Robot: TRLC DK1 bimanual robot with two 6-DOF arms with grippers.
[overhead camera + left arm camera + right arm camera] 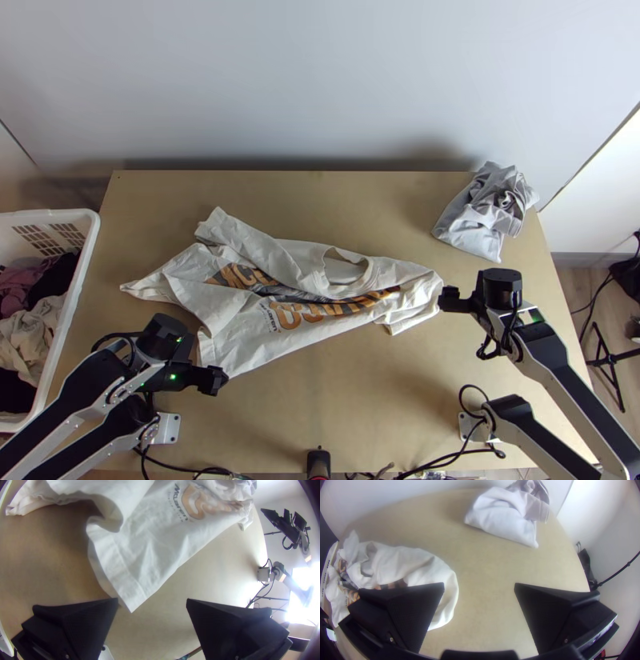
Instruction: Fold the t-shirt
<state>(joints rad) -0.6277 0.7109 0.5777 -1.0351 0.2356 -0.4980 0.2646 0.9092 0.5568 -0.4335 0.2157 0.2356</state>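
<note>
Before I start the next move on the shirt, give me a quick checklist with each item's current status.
1. Left end effector open: ok.
2. Right end effector open: ok.
3. Shirt spread flat: not ok, it is creased and bunched around the collar.
4. Grey cloth apart from the shirt: ok, it lies at the table's far right corner.
5. Left end effector low enough to pinch the shirt: cannot tell.

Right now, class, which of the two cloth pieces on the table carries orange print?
The off-white t-shirt, lying rumpled across the middle of the table; the grey bundle at the far right corner shows no orange.
</note>
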